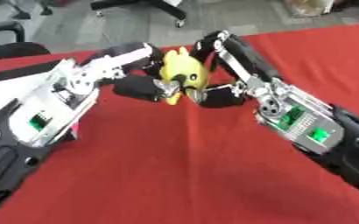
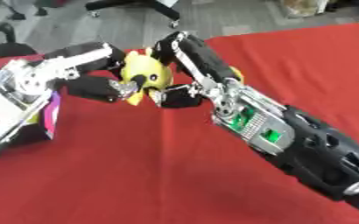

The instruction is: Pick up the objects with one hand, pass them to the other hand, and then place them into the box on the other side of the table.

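Observation:
A yellow plush toy [image 1: 184,70] with a dark beak-like mark hangs above the red table [image 1: 182,170], near the far middle. My left hand [image 1: 133,86] comes in from the left, its fingers curled over the toy's top and its thumb under it. From the right, my right hand [image 1: 227,54] wraps its fingers over the toy's far side and sets its thumb below. Both hands hold the toy at once, and their fingers hide its lower part.
A box with a magenta and purple side [image 2: 51,114] shows beneath my left forearm at the table's left. Beyond the table's far edge is grey floor with an office chair base [image 2: 136,6].

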{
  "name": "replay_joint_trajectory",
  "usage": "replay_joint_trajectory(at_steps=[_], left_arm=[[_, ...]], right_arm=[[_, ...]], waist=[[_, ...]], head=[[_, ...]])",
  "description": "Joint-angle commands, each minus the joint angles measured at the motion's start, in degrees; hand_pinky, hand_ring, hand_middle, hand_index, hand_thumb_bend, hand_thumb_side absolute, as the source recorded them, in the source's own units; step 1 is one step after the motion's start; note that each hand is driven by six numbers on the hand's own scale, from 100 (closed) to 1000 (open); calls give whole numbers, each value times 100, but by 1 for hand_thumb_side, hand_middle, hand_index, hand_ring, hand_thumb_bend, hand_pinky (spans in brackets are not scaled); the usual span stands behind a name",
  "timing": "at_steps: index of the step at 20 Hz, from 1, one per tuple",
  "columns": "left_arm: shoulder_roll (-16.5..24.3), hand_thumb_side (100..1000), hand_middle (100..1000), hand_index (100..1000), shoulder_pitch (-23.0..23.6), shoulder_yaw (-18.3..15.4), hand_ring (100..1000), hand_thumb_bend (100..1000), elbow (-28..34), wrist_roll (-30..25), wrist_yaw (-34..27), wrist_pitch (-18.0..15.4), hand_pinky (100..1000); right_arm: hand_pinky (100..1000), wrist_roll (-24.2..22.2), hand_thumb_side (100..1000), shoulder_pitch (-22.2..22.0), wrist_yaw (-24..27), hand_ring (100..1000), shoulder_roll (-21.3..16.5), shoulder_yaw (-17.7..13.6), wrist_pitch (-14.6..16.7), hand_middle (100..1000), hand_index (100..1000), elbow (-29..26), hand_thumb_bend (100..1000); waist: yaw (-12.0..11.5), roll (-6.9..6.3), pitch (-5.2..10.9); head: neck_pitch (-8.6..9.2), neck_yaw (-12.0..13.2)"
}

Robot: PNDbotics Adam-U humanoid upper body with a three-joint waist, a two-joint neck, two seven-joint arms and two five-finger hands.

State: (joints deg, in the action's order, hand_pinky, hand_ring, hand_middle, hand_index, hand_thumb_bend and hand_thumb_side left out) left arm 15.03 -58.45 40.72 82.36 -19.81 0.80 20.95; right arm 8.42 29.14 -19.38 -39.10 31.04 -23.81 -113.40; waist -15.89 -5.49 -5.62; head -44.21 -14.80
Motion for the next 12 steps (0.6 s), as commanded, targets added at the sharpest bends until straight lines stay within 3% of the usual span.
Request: replay_joint_trajectory(at_steps=[1, 10, 12], left_arm=[[-13, 277, 370, 350, -90, 29, 496, 100, 36, 204, -320, 65, 791], [1, 271, 326, 244, -67, 68, 468, 100, -79, 303, -316, 107, 772], [8, 266, 321, 245, -61, 66, 467, 100, -112, 301, -236, 121, 768]], right_arm=[[506, -37, 100, 104, -101, 624, -25, -36, -38, 484, 579, -119, 248], [600, -98, 100, 90, -249, 738, -38, -38, -83, 648, 727, -119, 479], [649, -143, 189, 84, -320, 794, -46, -30, -91, 731, 786, -119, 535]], waist=[[1, -39, -28], [20, -37, -36], [18, -36, -34]], head=[[9, -1], [9, 1], [9, 3]])
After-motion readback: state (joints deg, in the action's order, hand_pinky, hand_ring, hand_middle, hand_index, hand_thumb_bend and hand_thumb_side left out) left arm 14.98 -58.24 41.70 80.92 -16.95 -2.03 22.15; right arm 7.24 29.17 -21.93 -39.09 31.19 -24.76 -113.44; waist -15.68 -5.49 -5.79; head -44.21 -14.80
